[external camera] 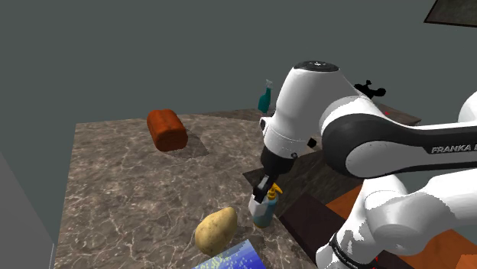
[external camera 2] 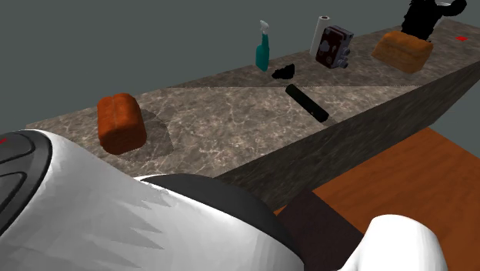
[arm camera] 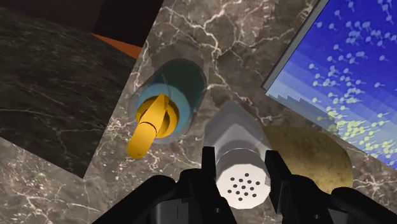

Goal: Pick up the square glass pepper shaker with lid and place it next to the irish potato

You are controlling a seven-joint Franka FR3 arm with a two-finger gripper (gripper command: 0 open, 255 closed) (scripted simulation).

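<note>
The claw [arm camera: 241, 155] is down low over the stone-patterned table [external camera: 122, 176], and its two black fingers [arm camera: 209, 167] are closed in on the pepper shaker [arm camera: 239, 181]. One finger presses each side, just under the pale lid with its ring of little holes. That looks like a firm grip, though whether the shaker's base is off the table can't be told. The shaker stands upright in the middle, pale grey. Just beside it on one side sits the potato [arm camera: 316, 160], close but apart. On the other side is a bluish bottle [arm camera: 170, 95] with a yellow nozzle. Past the potato lies a blue speckled sheet [arm camera: 347, 70]. Further off, up the shoulder view's left, a reddish-brown loaf [external camera: 167, 130] rests well apart from all this.
</note>
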